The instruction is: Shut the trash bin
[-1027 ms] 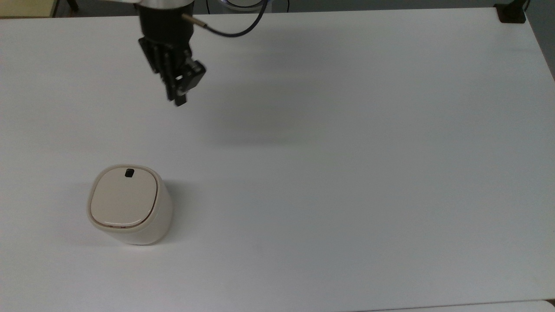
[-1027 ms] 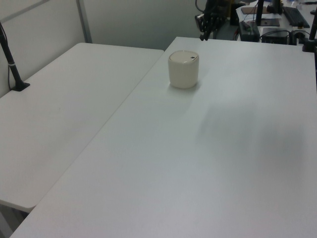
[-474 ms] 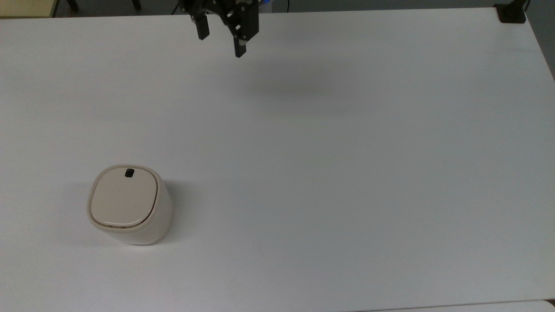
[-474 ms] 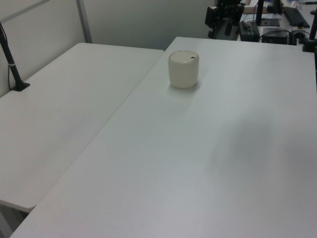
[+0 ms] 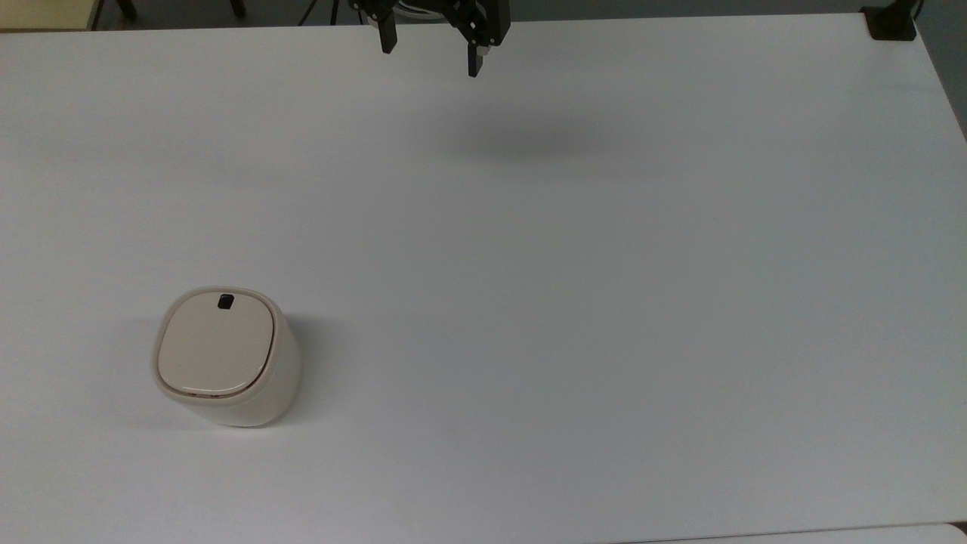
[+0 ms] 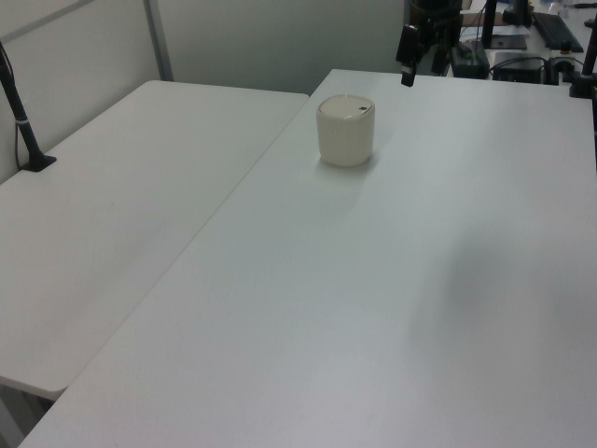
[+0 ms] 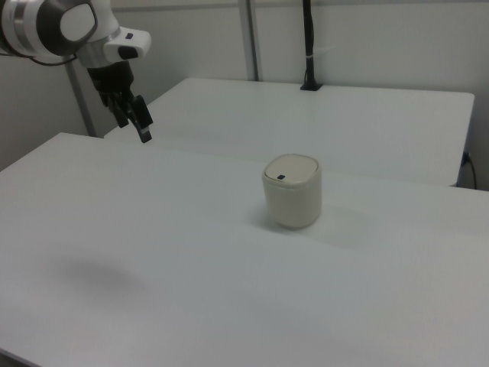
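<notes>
Trash bin: cream-white, rounded-square body, standing upright on the white table, long axis vertical. Flat beige lid lies down flush within the rim; small black latch sits at the lid edge toward the top view's upper side.

Gripper: black, two fingers spread apart with nothing between them, pointing downward, raised above the table's far edge at the top view's upper centre. Well apart from the bin, no contact.

Bin position: top view's lower left; in the right view near the middle of the tabletop, gripper to the right view's upper left.

Clearance: bare table surface on every side of the bin, wide open stretch between it and the gripper. A second white table adjoins on the left view's left.
</notes>
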